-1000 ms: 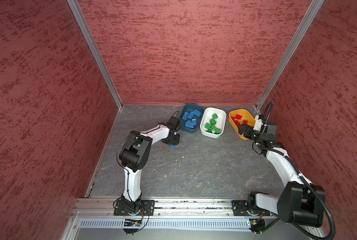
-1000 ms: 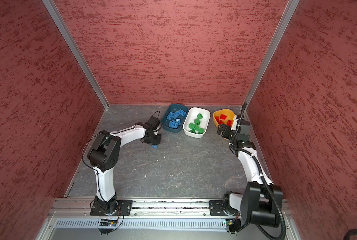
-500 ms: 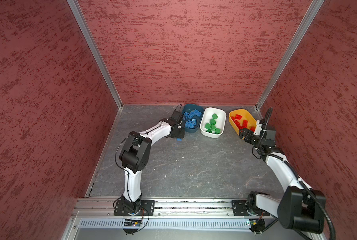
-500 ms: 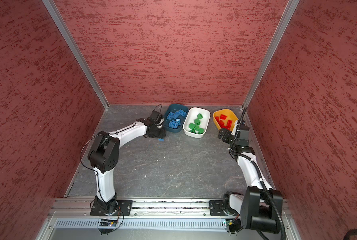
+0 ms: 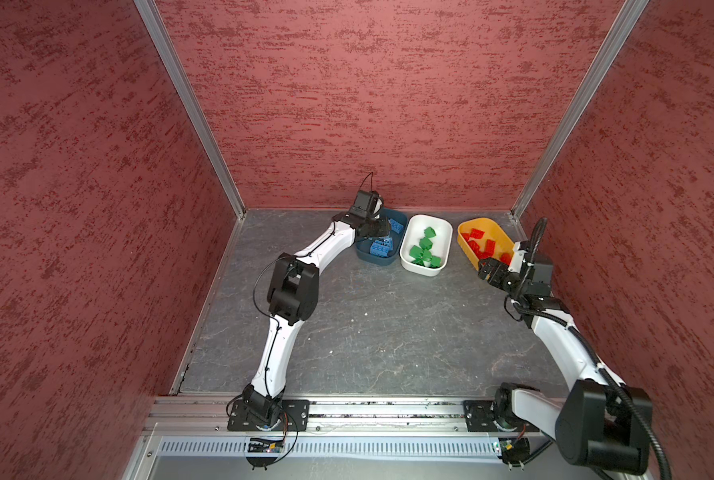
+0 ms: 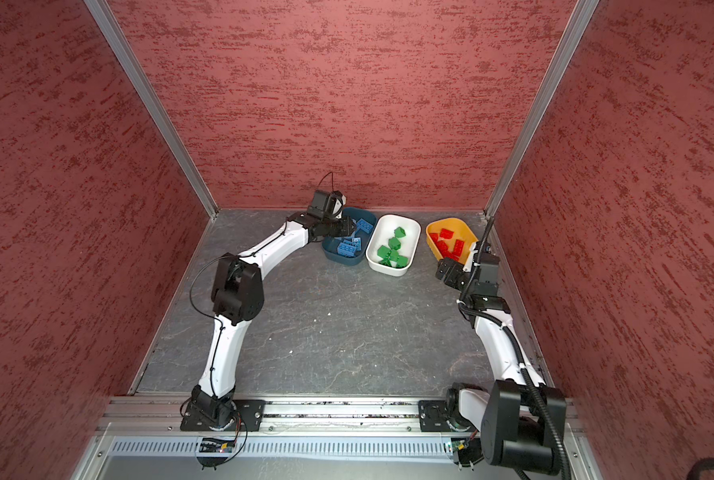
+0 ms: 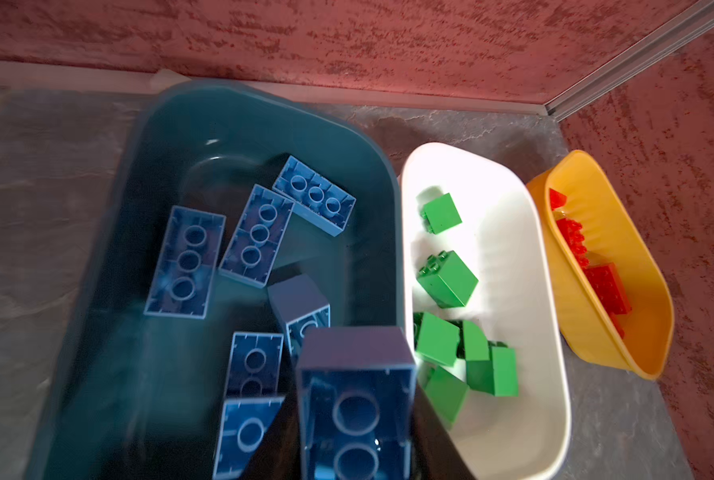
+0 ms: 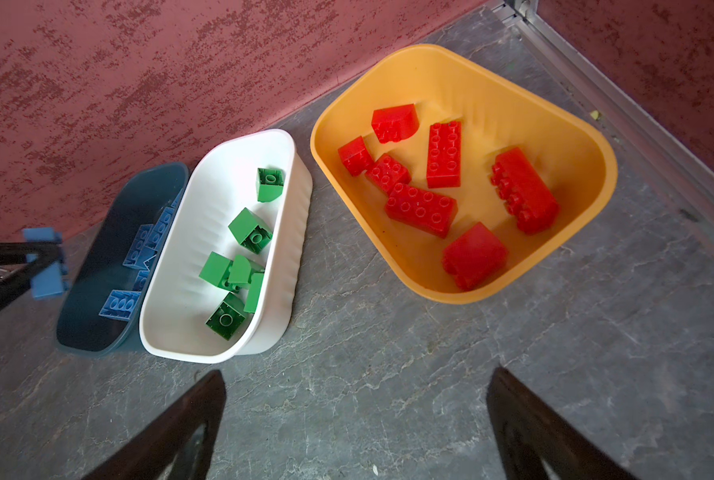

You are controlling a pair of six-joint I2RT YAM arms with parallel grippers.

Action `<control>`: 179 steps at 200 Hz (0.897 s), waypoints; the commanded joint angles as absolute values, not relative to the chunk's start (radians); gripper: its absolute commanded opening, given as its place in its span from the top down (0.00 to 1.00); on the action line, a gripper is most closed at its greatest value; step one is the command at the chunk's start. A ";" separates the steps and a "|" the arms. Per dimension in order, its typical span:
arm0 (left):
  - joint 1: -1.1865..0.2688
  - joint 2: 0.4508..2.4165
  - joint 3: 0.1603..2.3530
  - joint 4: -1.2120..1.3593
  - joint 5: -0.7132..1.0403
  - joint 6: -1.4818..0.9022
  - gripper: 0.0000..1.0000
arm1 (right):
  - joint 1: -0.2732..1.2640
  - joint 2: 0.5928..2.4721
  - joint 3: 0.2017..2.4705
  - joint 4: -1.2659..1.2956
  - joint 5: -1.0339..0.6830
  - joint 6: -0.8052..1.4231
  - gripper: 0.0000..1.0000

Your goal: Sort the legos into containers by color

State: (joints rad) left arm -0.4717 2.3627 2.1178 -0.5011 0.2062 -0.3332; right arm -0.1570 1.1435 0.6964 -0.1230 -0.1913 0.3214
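In both top views the left gripper (image 5: 382, 227) is hanging over the teal tub (image 5: 363, 252). This tub is sitting at the table's (image 5: 368, 332) far edge, with the white tub (image 5: 424, 272) just beside it and the yellow tub (image 5: 484, 222) toward the far right corner. The right gripper (image 5: 489, 272) is hovering at the yellow tub's near end. In the left wrist view the jaws are clamping the held brick (image 7: 355, 407) across its narrow width, on the two long side walls. Its hollow underside is facing the camera, above the blue bricks (image 7: 187, 262) lying in the teal tub, and green bricks (image 7: 447, 278) are lying in the white tub. In the right wrist view the right gripper's jaws are standing wide apart with nothing between them. Red bricks (image 8: 422, 208) are lying in the yellow tub, and the held brick is showing between the left gripper's jaws. Handling, as a judgement: the brick is behaving as a light, rigid, hollow shell with smooth, somewhat slippery walls. It is probably not fragile and is likely tolerating a short drop. The flat parallel side walls are offering the best purchase, while the studded top and open underside are giving the pads poor seating.
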 commanded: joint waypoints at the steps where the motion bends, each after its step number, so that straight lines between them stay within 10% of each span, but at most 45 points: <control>1: -0.469 2.468 2.279 -0.583 0.262 -0.325 0.79 | -0.153 1.140 0.686 -0.073 -0.206 0.351 0.01; 84: -0.445 2.470 2.307 -0.558 0.342 -0.398 0.19 | -0.152 1.135 0.667 -0.064 -0.194 0.352 0.01; 128: -0.443 2.240 2.033 -0.423 0.313 -0.391 0.00 | -0.152 1.148 0.599 0.028 -0.059 0.358 0.01; 179: -0.458 1.801 1.443 -0.201 0.014 -0.366 0.01 | -0.151 1.229 0.488 0.287 0.123 0.256 0.01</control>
